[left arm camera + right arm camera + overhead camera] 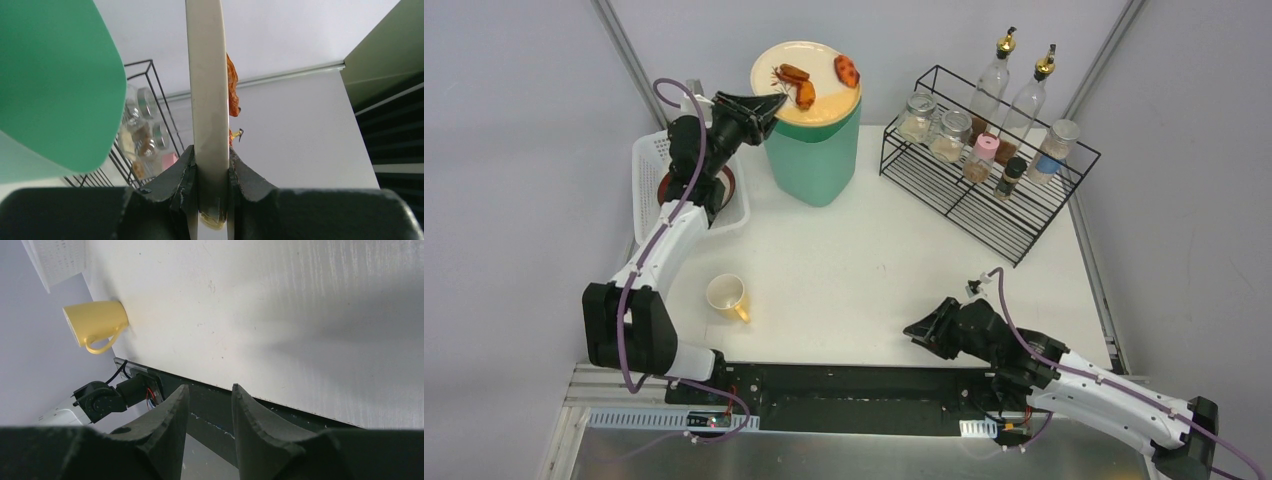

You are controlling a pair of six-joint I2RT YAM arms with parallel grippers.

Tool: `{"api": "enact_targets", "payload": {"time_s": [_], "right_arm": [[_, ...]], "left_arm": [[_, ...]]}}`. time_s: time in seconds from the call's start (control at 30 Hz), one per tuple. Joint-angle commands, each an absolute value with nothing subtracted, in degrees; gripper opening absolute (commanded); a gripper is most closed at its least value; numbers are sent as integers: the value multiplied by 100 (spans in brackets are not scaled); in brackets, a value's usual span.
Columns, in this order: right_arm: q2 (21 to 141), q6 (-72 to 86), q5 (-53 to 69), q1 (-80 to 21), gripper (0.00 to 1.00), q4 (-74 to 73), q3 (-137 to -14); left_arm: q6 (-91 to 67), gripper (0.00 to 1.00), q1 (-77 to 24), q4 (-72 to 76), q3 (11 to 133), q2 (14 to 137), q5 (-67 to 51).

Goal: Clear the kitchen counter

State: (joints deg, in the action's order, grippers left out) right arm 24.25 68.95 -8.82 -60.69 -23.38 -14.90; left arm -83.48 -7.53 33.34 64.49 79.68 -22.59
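Right end effector [210, 388] part-open, empty; left end effector [210, 152] clamps plate [205, 75] rim; plate hides bin [814, 155] mouth.

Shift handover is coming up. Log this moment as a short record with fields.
left gripper: shut on the rim of the plate, which it holds over the green bin
plate load: three orange-brown food scraps
right gripper: open, empty, at the near edge of the kitchen counter
yellow mug: upright on the counter, near left, untouched
white basket: far left
wire rack: far right, holding jars and bottles
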Motion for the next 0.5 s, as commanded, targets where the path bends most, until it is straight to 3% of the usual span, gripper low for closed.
{"api": "enact_targets", "payload": {"time_s": [0.0,0.47], "right_arm": [[2280,6853,-1036,-6099,40,-2515,-1613],[2009,6882,-1057,-6092,40,-2705,-1561]], "left_arm": [[-8691,0,-430,4509,7305,8032,-2442],[-8051,0,128,3636,8397,8947,-3141]]}}
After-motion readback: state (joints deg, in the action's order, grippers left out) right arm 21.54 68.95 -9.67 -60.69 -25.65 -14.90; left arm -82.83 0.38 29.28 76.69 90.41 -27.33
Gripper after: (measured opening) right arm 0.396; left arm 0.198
